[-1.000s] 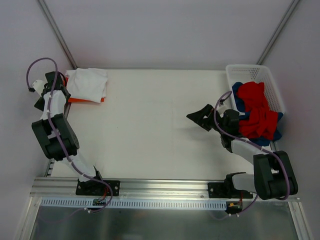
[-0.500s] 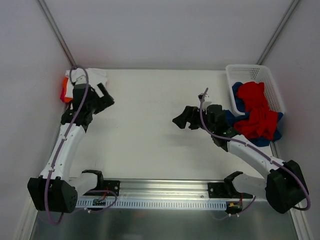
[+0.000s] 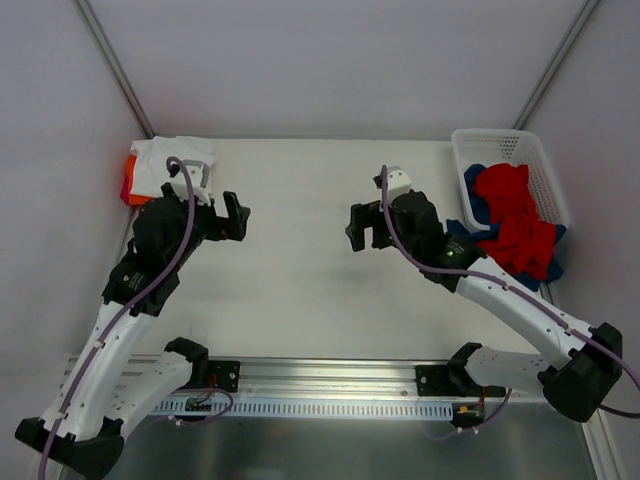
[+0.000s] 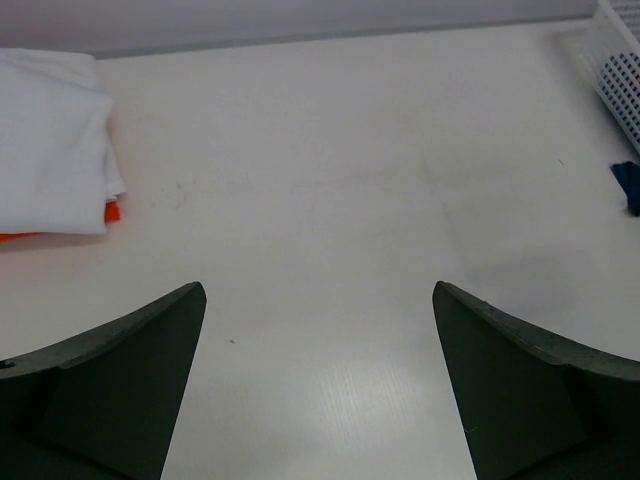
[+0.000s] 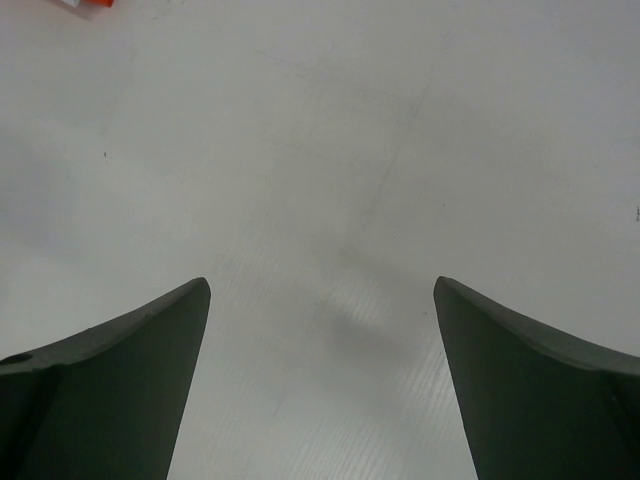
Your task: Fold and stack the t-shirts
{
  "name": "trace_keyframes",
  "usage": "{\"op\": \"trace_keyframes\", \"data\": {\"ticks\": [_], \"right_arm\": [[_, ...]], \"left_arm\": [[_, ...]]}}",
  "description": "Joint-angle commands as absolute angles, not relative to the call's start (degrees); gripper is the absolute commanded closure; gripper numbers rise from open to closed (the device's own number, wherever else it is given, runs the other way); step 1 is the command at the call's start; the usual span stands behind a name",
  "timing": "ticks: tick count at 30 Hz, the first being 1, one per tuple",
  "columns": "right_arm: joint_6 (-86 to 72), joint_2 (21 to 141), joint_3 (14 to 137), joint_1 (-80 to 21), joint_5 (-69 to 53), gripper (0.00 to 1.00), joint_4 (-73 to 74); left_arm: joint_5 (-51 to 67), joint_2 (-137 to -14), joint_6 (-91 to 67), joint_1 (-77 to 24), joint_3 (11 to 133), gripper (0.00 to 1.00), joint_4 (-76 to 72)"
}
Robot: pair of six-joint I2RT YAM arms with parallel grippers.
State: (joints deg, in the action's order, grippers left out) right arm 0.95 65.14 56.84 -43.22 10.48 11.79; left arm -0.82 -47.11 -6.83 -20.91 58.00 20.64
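- Your arms swung inward; left gripper [image 3: 236, 214] and right gripper [image 3: 361, 228] hang empty, jaws wide.
- Folded white t-shirt [image 3: 172, 163] on orange t-shirt [image 3: 128, 186]: ahead-left of left fingers [image 4: 110, 400].
- To the right of right fingers [image 5: 100, 390], red t-shirt [image 3: 515, 218] and blue t-shirt [image 3: 477, 192] heaped in basket [image 3: 500, 139].
- White table [image 3: 300, 190], pale walls [image 3: 320, 60].

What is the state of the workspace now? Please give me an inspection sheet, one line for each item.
Surface: white table, bare in the middle, with faint marks.
Job's things: folded white t-shirt lying on an orange t-shirt at the far left corner; red t-shirt and blue t-shirt unfolded, spilling over the white perforated basket at the far right.
Clutter: nothing seen.
Grippers: left gripper open and empty above the table; right gripper open and empty above the table.
Cables: a purple cable runs along each arm.
Surroundings: pale walls, metal poles, aluminium rail at the near edge.
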Motion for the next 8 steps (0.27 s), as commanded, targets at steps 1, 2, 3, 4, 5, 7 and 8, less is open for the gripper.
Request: {"op": "trace_keyframes", "data": {"ticks": [1, 2, 3, 4, 5, 7, 8], "right_arm": [[3.08, 66.7, 60.81, -43.94, 12.74, 0.0, 14.24], [3.16, 67.32, 62.56, -43.95, 12.92, 0.01, 14.59], [3.25, 68.02, 63.54, -44.12, 12.83, 0.0, 15.2], [3.43, 69.51, 64.33, -44.21, 12.75, 0.0, 15.47], [3.6, 70.04, 65.82, -44.3, 12.48, 0.0, 15.82], [3.69, 70.84, 66.62, -44.47, 12.04, 0.01, 15.29], [3.6, 71.97, 67.75, -44.47, 11.43, 0.01, 15.38]], "left_arm": [[-11.67, -41.94, -5.8, -20.57, 55.02, 0.01, 17.76], [-11.95, -41.14, -5.97, -20.57, 54.5, 0.01, 17.75], [-11.78, -40.35, -5.98, -20.57, 54.23, 0.01, 17.67], [-11.52, -39.21, -6.06, -20.57, 54.05, 0.01, 17.4], [-11.69, -38.94, -6.41, -20.57, 53.97, 0.01, 17.4], [-12.39, -38.5, -6.5, -20.57, 53.97, 0.01, 17.4], [-12.91, -38.5, -6.59, -20.48, 54.14, 0.01, 17.32]]}}
